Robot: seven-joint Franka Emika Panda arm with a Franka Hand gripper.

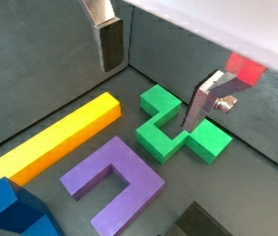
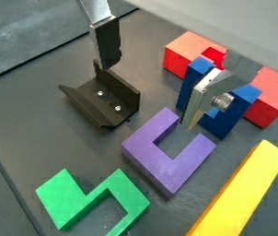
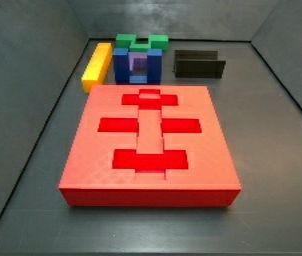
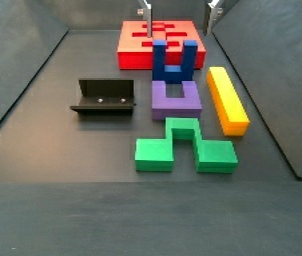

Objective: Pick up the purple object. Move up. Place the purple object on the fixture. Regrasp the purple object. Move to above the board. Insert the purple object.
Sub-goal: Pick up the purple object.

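Hand (image 2: 148, 78) open above flat U-shaped purple object (image 2: 167, 151).

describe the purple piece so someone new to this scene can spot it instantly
Start at the big red board; in front of it lies a row of blocks. The purple object lies flat between the upright blue block and the green block, beside the yellow bar. It alone is a purple U. The gripper hovers above, empty.
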